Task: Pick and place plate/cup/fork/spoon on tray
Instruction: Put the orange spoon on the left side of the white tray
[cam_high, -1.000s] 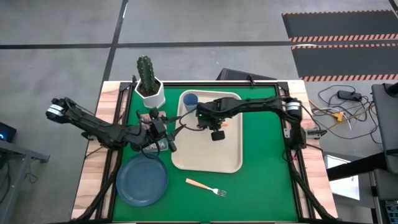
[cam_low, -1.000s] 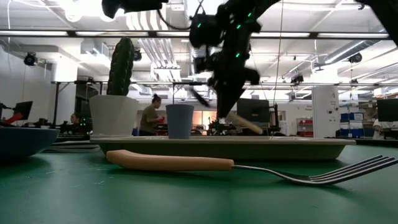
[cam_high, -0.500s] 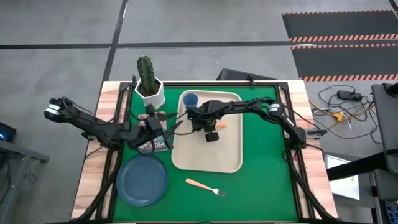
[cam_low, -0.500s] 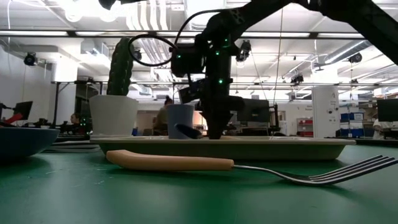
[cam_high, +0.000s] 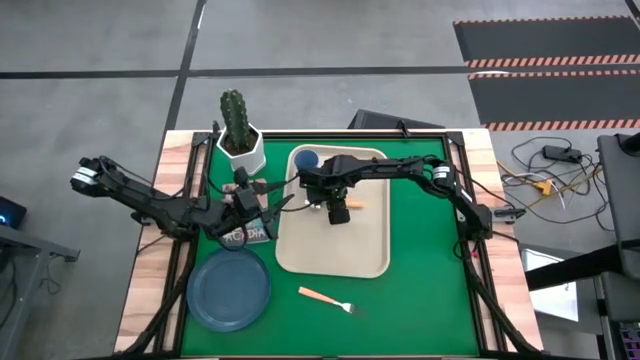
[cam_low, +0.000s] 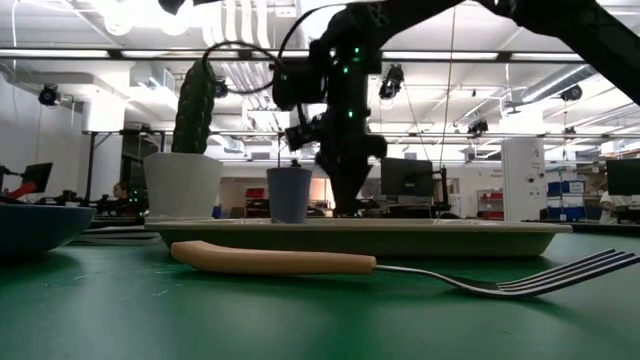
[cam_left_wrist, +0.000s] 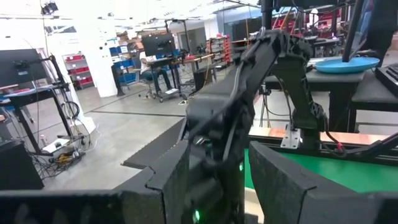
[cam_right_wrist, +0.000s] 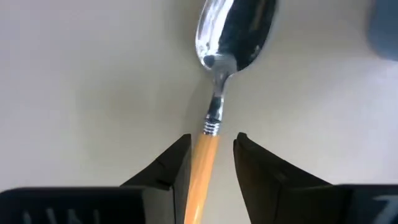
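Right gripper (cam_right_wrist: 210, 163) down on the beige tray (cam_high: 350, 250), fingers straddling the spoon (cam_right_wrist: 222, 74).

In the right wrist view the two dark fingers (cam_right_wrist: 171, 171) stand slightly spread on either side of the spoon's orange handle, with a thin gap showing on each side; whether they press it cannot be told, and the spoon lies flat on the tray with its silver bowl pointing away from the gripper. The blue cup (cam_high: 306, 159) stands in the tray's far left corner, just beside the gripper. The left gripper (cam_high: 268, 196) waits over the green bench off the tray's left edge, fingers parted and holding nothing. The plate (cam_high: 229, 290) lies near the bench's near left corner, the fork (cam_high: 330, 300) just off the tray's near edge, and the potted cactus (cam_high: 239, 130) at the far left corner. From above, the right wrist hides most of the spoon.
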